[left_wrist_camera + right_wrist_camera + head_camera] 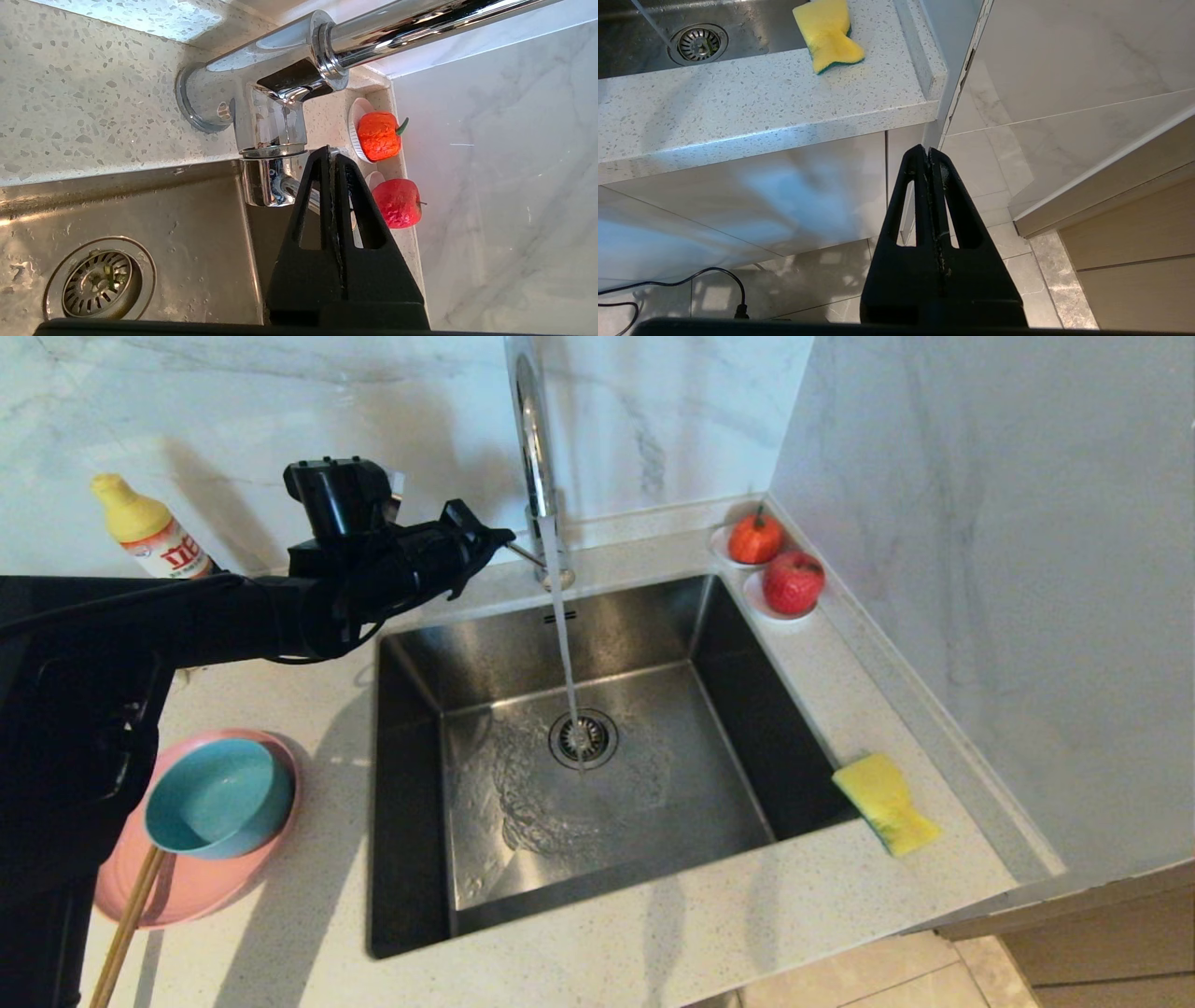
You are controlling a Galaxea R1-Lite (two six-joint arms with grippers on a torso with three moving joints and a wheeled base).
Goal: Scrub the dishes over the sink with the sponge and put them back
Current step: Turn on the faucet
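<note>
The sink (597,747) is set into a speckled counter (840,691), with a marble wall close along its right and back edges. Water is seen running from the faucet (534,448) onto the drain (583,739). The left gripper (485,543) is held level above the sink's back left corner, its fingers (327,186) pressed together and holding nothing; the tips are seen just beside the faucet's lever, though contact cannot be judged. The teal bowl (219,795) is nested in the pink plate (201,887) left of the sink, with chopsticks (126,924) leaning on the plate. The sponge (885,801) is lying at the sink's right rim. The right gripper (928,161) is parked above counter level, fingers closed, empty. 2 fruits on saucers (775,569) are placed in the back right corner.
</note>
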